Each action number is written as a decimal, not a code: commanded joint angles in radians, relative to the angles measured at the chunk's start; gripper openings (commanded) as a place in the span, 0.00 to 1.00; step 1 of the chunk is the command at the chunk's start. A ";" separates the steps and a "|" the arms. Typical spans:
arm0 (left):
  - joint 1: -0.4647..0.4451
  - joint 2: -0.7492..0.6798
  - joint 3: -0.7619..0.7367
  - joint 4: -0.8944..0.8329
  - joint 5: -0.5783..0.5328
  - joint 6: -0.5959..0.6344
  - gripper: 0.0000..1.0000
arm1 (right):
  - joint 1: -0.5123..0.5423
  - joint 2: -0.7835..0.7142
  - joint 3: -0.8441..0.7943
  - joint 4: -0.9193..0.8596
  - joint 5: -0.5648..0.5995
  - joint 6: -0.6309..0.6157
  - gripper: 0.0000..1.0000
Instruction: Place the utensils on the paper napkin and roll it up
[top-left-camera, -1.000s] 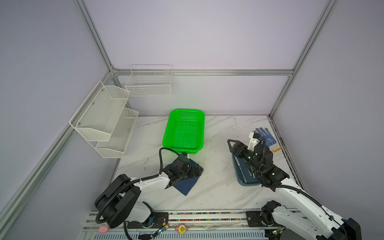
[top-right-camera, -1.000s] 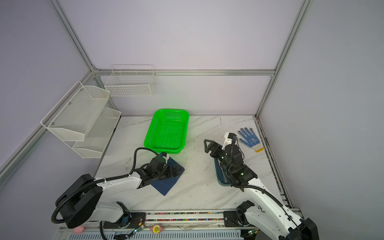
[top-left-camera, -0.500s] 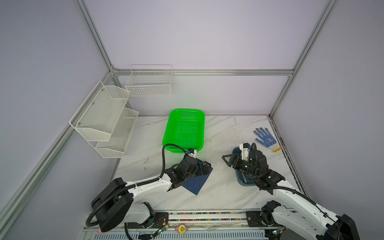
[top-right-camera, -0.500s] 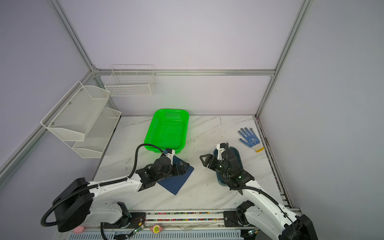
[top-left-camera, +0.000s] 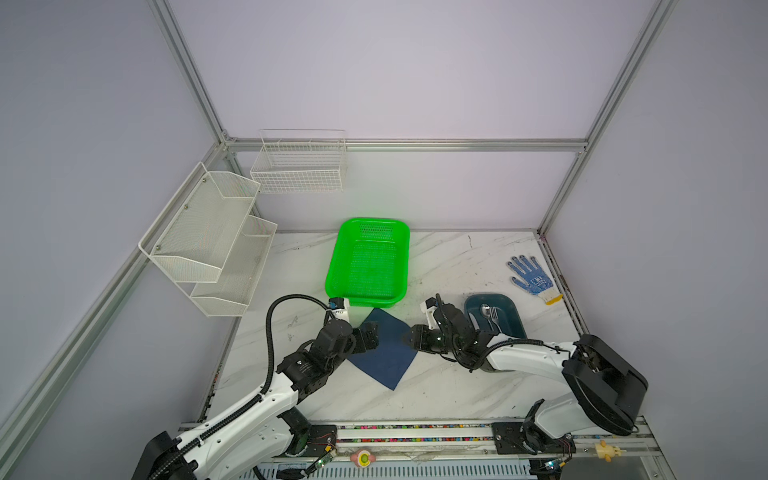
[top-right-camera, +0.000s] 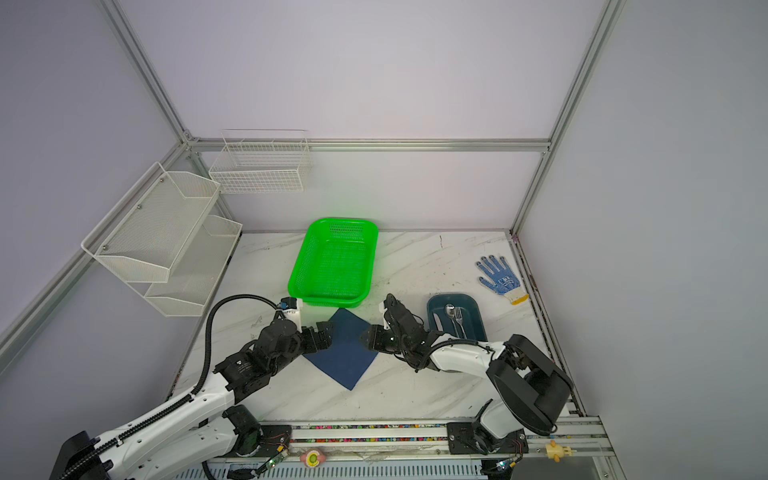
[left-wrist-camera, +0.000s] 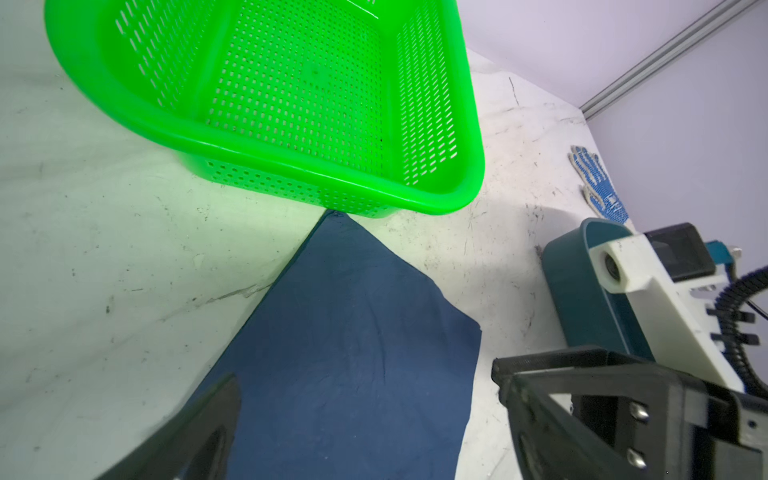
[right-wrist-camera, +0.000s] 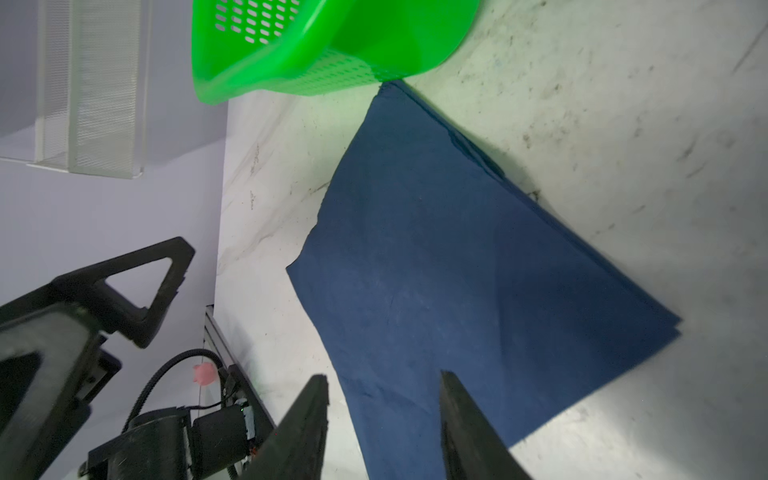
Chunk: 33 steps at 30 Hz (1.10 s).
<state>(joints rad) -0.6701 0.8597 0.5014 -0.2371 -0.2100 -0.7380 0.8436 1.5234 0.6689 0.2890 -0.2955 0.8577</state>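
Napkin first: dark navy square paper napkin (top-left-camera: 384, 347) lies flat on white marbled desk (top-left-camera: 449, 266), turned diamond-wise, far corner touching near wall of bright green perforated plastic basket (top-left-camera: 361, 301). Looks v. light, limp, faintly creased. Right wrist view shows stacked layers at one corner, so prob. folded, and a pinch could lift only the top ply. My read: tears easily & slides on smooth stone, so take it by a corner or edge w/ a shallow pinch, opposite side pinned, no dragging. As for grip, left jaws stand wide apart & empty, well above the napkin corner in front of basket's near-left corner. The right jaws are part-way apart w/ an edge of the napkin showing between them, not clamped as far as I can tell. Just right of basket's near-right corner, well clear of the napkin, slim shiny silver metal utensils (top-right-camera: 449, 309) sit in dark teal rounded plastic tray (top-left-camera: 490, 296): spoon (top-left-camera: 485, 309) & fork (top-left-camera: 494, 316) plain, any third piece too unclear to name. Those should be stiff, hard, slick, heavier than paper. Thin handles lie flat on tray floor, so best hold is prob. across mid-handle, jaws square to it.
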 joint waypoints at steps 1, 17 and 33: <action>0.018 -0.008 -0.031 -0.020 0.061 0.043 1.00 | 0.014 0.056 0.035 0.091 0.059 0.039 0.44; 0.027 0.065 0.057 -0.081 0.052 0.066 1.00 | 0.017 0.094 -0.042 -0.166 0.221 -0.060 0.34; 0.018 0.439 0.202 0.195 0.533 0.090 0.66 | -0.008 -0.100 -0.102 -0.371 0.362 -0.130 0.34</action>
<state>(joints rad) -0.6491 1.2694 0.5903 -0.1394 0.2245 -0.6601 0.8467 1.4017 0.5529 -0.0208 0.0311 0.7670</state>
